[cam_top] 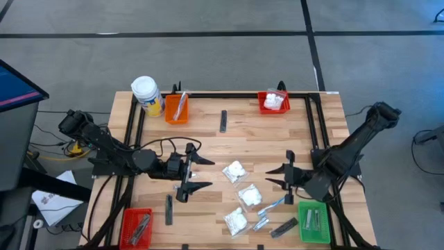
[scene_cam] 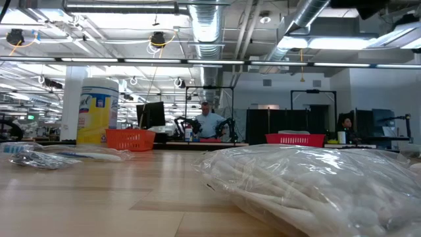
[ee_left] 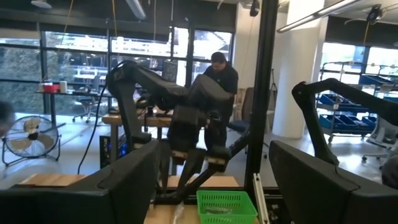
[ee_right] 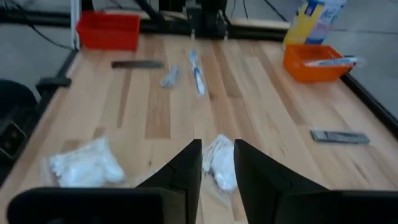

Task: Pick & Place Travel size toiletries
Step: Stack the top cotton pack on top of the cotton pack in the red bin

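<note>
Toiletries: white packets [cam_top: 236, 171] clustered mid-table; near one [scene_cam: 316, 184] cut off in low view.
Right gripper [cam_top: 287, 174]: jaws narrowly parted, nothing pinched.
Left gripper [cam_top: 198, 174]: jaws spread wide, empty.

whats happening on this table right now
Two dark robot arms are sorting small toiletries on a wooden table into coloured bins. The right gripper hovers mid-table with narrowed jaws, holding nothing, facing the white puffy plastic packets. The left gripper waits opposite, jaws wide and empty. The orange bin already holds a toothbrush, and a dark grey flat bar lies loose on the table.
</note>
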Motion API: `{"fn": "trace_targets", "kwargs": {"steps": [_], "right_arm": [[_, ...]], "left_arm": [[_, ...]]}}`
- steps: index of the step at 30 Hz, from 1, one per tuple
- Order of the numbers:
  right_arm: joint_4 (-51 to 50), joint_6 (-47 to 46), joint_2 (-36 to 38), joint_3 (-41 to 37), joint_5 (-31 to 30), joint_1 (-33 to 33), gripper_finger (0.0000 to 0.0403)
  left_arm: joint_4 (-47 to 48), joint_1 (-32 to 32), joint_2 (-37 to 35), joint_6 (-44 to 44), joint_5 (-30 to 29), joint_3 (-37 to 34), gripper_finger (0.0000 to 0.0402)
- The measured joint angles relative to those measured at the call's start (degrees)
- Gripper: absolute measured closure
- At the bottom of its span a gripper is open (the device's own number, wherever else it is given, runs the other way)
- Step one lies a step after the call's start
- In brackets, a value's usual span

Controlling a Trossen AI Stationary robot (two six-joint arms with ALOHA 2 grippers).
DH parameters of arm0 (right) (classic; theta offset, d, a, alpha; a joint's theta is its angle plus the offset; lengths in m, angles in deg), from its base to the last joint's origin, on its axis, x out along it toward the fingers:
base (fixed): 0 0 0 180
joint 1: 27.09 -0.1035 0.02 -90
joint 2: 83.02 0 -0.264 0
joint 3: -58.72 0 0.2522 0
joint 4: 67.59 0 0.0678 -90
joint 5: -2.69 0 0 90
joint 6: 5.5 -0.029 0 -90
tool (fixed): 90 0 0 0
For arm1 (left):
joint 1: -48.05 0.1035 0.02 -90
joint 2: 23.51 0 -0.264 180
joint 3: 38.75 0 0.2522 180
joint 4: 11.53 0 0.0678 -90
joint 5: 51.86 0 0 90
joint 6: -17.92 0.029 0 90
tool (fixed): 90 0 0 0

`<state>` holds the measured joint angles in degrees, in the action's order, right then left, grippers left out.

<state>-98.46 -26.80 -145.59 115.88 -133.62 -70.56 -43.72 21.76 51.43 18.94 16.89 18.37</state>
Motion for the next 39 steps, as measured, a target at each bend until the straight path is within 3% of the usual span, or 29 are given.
{"fn": "trace_targets", "kwargs": {"steps": [5, 13, 17, 22, 27, 31, 39], "right_arm": [[7.74, 5.85, 2.76, 0.66, 0.12, 2.80, 0.0314], [15.15, 27.67, 3.75, 2.77, -0.29, 8.86, 0.0315], [21.94, 36.37, 3.69, 2.77, -0.21, 13.35, 0.0315], [27.78, 31.32, 3.75, 2.79, -0.23, 18.36, 0.0315], [19.76, 22.23, 4.56, 2.79, -0.10, 21.45, 0.0308], [15.48, 18.26, 4.31, 2.77, 2.35, 22.91, 0.0277], [14.35, 16.68, 4.50, 2.79, 4.43, 22.89, 0.0166]], "left_arm": [[0.29, 0.66, 0.00, 0.00, -0.27, 0.00, 0.0106], [0.88, 1.26, 0.00, 0.01, -0.29, 0.00, 0.0106], [1.64, 1.37, 0.00, 0.13, -3.51, 0.00, 0.0106], [5.27, 3.23, 0.00, -1.58, -6.33, 0.00, 0.0106], [10.46, 6.43, -0.02, -6.73, -6.37, 0.02, 0.0106], [14.65, 9.27, -0.02, -11.98, -5.85, 0.02, 0.0106], [31.42, 19.35, 1.77, -32.07, 10.96, 0.09, 0.0116]]}}
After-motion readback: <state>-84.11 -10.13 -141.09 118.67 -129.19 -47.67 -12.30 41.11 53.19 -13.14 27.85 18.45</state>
